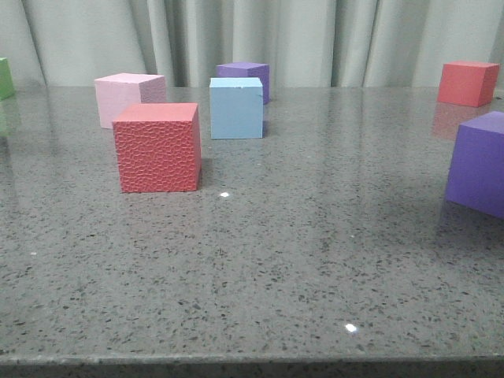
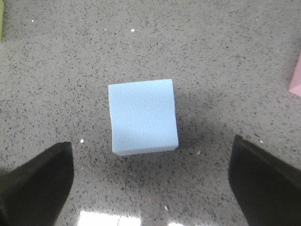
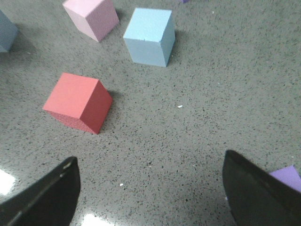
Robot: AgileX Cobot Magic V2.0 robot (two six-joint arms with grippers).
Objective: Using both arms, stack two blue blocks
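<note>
Grey table point(image 1: 260, 260) | left tool point(image 2: 150, 181) spread above blue block point(image 2: 143, 117) | right tool point(image 3: 150, 188) spread over bare stone

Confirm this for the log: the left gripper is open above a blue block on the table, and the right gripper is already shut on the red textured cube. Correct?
Not quite. The right gripper is open and holds nothing; in the right wrist view the red textured cube sits free on the table, apart from the fingers. The rest stands: the left gripper is open above a blue block.
</note>
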